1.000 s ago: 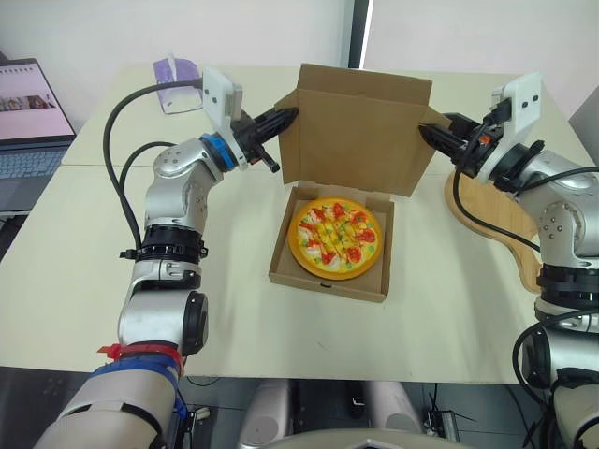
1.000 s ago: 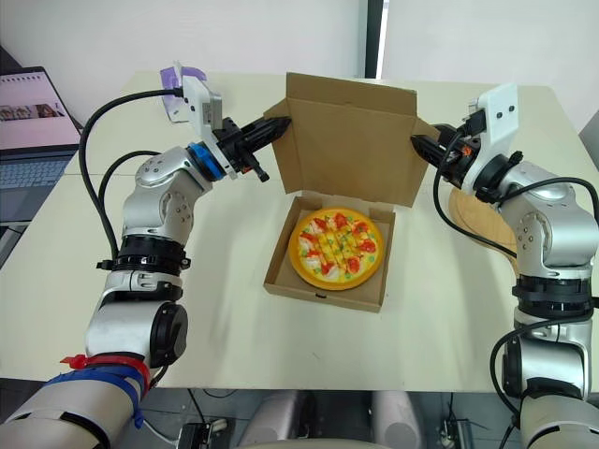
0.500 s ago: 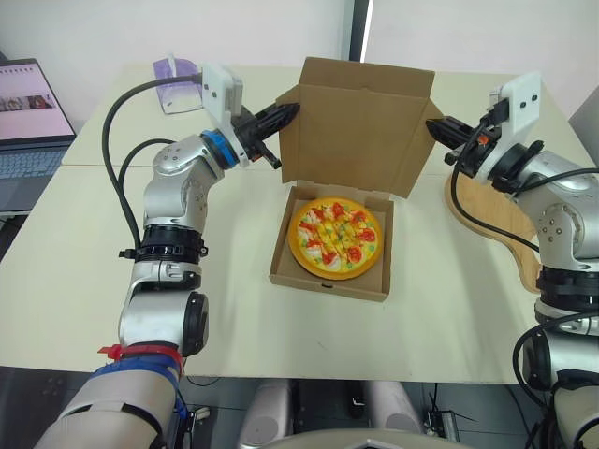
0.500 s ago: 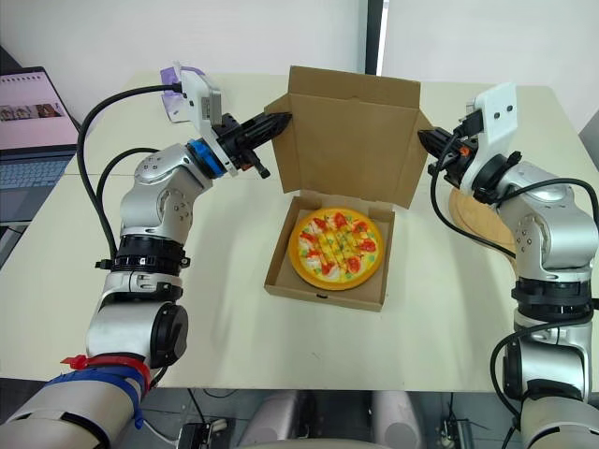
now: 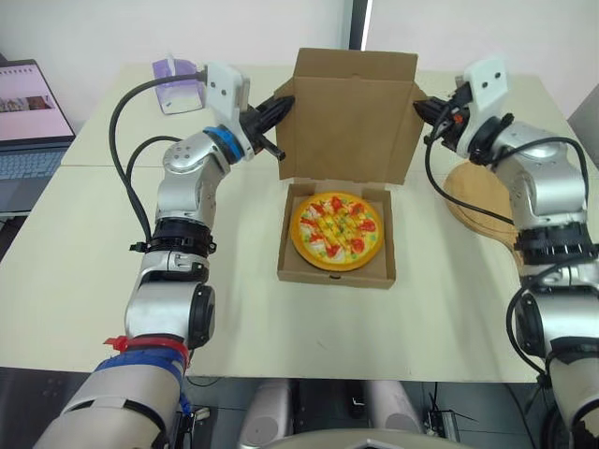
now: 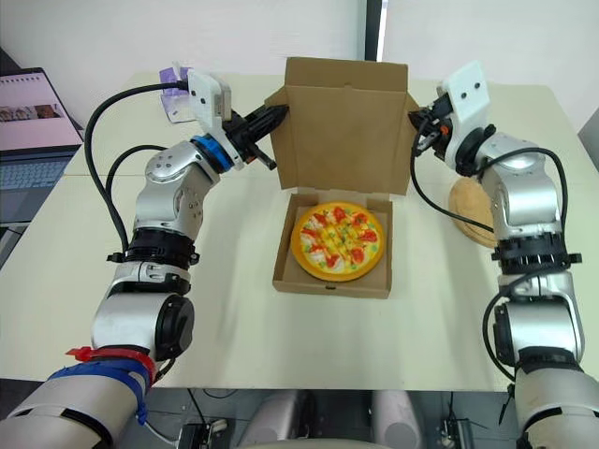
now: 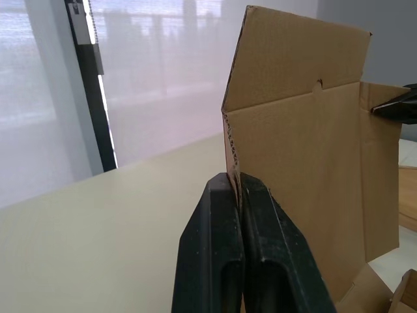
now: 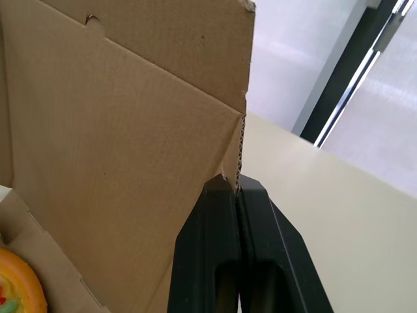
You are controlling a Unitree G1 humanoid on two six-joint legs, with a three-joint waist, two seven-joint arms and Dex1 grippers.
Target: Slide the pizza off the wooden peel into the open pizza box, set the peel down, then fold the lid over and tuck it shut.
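Pizza lying flat inside the base of the pizza box, which sits about midway between the left and right edges of the worktop; lid standing nearly upright from the box's rear hinge, on the side toward the far edge; wooden peel already set down and bare, near the right edge, well apart from the box. Left hand clenched on the lid's left side edge, the cardboard pinched between its two black fingers; right hand clenched likewise on the lid's right side edge, at about the same height. Step in hand, as judged: folding the lid over, with sliding the pizza and parking the peel done and the tuck not yet made. The next move calls for both hands to swing the lid forward and down together about the hinge, keeping level so that the panel does not twist, with the side flaps guided inside the base walls; a laptop at the left edge lies clear of this path.
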